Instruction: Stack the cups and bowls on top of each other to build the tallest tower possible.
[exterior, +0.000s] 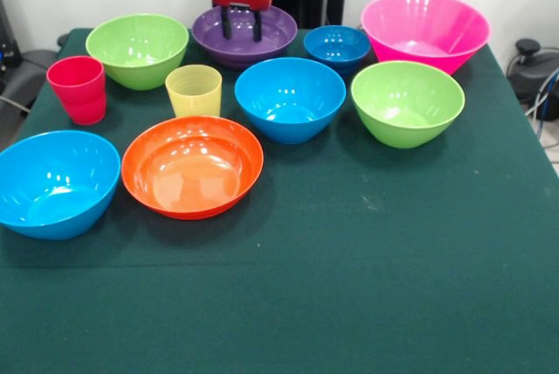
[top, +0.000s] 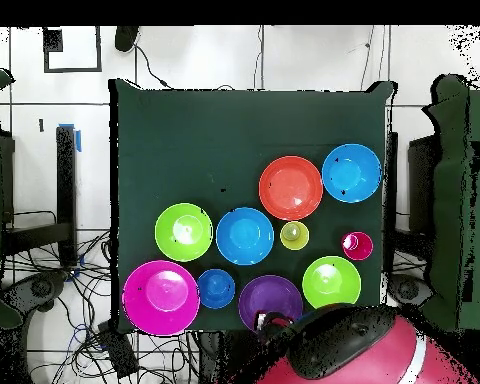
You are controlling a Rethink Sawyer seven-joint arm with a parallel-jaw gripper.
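Gripper point(exterior: 242, 24): two black fingers point(exterior: 227, 23) spread apart, holding nothing, tips hanging inside the purple bowl point(exterior: 244, 35) at the table's point(exterior: 349, 287) far edge. Beside it: small dark blue bowl point(exterior: 337, 47), then big pink bowl point(exterior: 424, 31); on the other side, a lime green bowl point(exterior: 137, 49). Middle row: red cup point(exterior: 79, 88), yellow cup point(exterior: 194, 90), light blue bowl point(exterior: 290, 99), second lime green bowl point(exterior: 407, 102). Nearest row: orange bowl point(exterior: 192, 166), second light blue bowl point(exterior: 54, 183). All upright, separate; no tower stacked.
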